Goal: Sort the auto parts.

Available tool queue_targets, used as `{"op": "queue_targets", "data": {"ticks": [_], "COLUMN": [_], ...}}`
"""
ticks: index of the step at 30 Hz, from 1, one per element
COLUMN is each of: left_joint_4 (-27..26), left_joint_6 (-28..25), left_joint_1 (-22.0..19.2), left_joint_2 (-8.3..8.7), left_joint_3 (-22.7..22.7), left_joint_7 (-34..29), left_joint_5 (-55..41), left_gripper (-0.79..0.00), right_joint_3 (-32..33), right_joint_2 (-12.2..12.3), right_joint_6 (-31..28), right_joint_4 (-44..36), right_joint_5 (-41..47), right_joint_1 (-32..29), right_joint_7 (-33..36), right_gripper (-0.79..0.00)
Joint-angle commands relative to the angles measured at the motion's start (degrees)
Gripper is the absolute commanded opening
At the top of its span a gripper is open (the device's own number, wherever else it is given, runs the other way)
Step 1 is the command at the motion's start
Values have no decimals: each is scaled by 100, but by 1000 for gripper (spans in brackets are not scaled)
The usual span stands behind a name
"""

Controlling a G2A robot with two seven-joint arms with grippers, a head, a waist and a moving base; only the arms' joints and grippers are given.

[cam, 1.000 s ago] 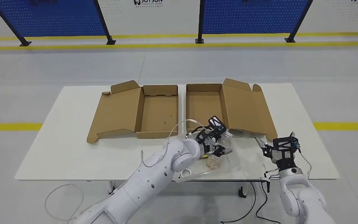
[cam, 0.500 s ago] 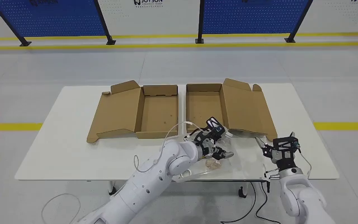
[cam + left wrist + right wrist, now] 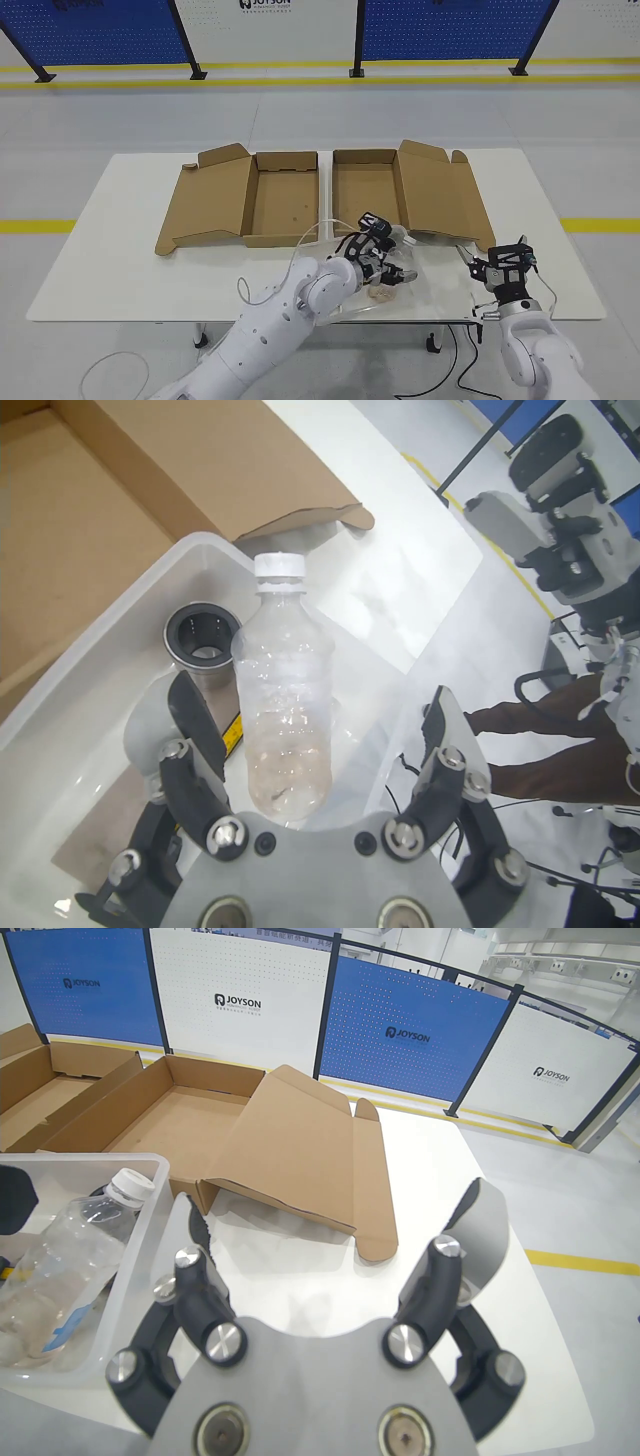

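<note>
A clear plastic bin point(image 3: 100, 620) stands at the table's front edge, just in front of the right cardboard box. In it lie a clear empty bottle point(image 3: 285, 680) with a white cap and a black cylindrical sleeve point(image 3: 202, 640) beside it. My left gripper point(image 3: 315, 725) hangs open over the bin with the bottle's lower half between its fingers, not clamped. In the top view the left gripper point(image 3: 388, 270) is over the bin point(image 3: 405, 292). My right gripper point(image 3: 332, 1213) stands open above bare table to the right of the bin point(image 3: 145, 1228), holding nothing; the bottle point(image 3: 75, 1238) lies off to its side.
Two open cardboard boxes sit side by side at the back: the left box point(image 3: 285, 200) and the right box point(image 3: 365, 190), whose lid flap point(image 3: 440, 200) lies spread to the right. The right gripper point(image 3: 497, 255) is near the table's front right corner.
My left wrist has shifted slightly to the left and settled over the bin. The right arm has not moved.
</note>
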Motion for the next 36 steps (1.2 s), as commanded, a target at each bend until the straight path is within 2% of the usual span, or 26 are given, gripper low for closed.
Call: {"op": "queue_targets", "data": {"ticks": [1, 3, 4, 9, 10, 12, 15, 17, 22, 25, 27, 34, 36], "left_joint_4": [159, 275, 329, 559, 599, 695, 817, 879, 1004, 1070, 1108, 1263, 1313], "left_joint_6": [159, 243, 276, 384, 405, 457, 578, 629, 653, 649, 643, 585, 576], "left_joint_1": [-87, -169, -200, -314, -336, -379, -437, -454, -504, -538, -557, -646, -667], "left_joint_2": [-45, -87, -106, -187, -200, -226, -266, -290, -334, -357, -373, -436, -454], "left_joint_3": [71, 147, 176, 284, 297, 324, 364, 367, 384, 395, 402, 453, 465], "left_joint_7": [-108, -205, -232, -318, -342, -400, -483, -458, -460, -464, -469, -485, -486], "left_joint_5": [-55, -91, -117, -213, -229, -252, -283, -331, -375, -385, -398, -415, -422], "left_gripper": [0, 0, -25, -203, -262, -283, -246, -179, -188, -120, -139, -65, -83], "right_joint_3": [0, 0, 0, 0, 0, 0, 0, 0, 0, 0, 0, 0, 0], "right_joint_2": [0, 0, 0, 0, 0, 0, 0, 0, 0, 0, 0, 0, 0], "right_joint_6": [0, 0, 0, 0, 0, 0, 0, 0, 0, 0, 0, 0, 0], "right_joint_4": [0, 0, 0, 0, 0, 0, 0, 0, 0, 0, 0, 0, 0], "right_joint_5": [0, 0, 0, 0, 0, 0, 0, 0, 0, 0, 0, 0, 0], "right_joint_1": [0, 0, 0, 0, 0, 0, 0, 0, 0, 0, 0, 0, 0], "right_joint_7": [0, 0, 0, 0, 0, 0, 0, 0, 0, 0, 0, 0, 0], "right_gripper": [0, 0, 0, 0, 0, 0, 0, 0, 0, 0, 0, 0, 0]}}
